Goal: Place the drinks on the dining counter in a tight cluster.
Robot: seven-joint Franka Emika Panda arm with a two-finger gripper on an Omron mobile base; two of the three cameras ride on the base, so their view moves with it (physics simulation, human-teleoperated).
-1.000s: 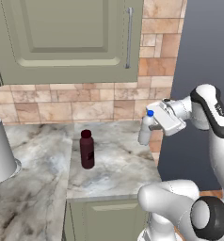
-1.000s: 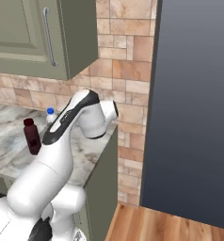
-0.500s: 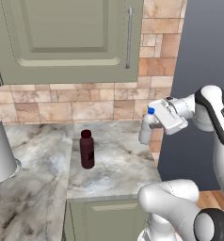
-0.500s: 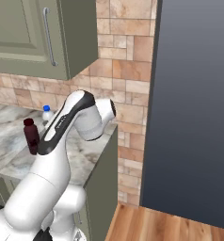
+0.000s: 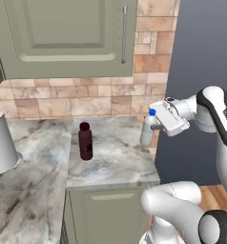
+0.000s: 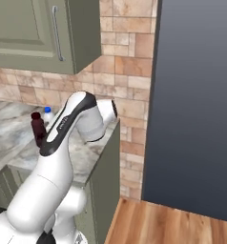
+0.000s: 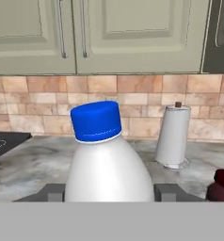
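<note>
A: Where is the small bottle (image 5: 147,129)?
B: Above the counter (image 5: 110,162), near its 3 o'clock edge, between the gripper (image 5: 156,127) fingers (image 7: 172,192).

A: And the stout bottle (image 5: 85,141)?
B: Toward 9 o'clock from it, apart. The paper roll (image 5: 1,142) stands farther that way, under the cabinets (image 5: 67,38).

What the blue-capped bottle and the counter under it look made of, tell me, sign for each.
Small whitish bottle: looks like matte opaque plastic, judging by its smooth, even white body and ribless blue cap; the render leaves this open. Counter: polished marble or a stone look-alike, shown by grey-brown veining on a pale surface.
</note>
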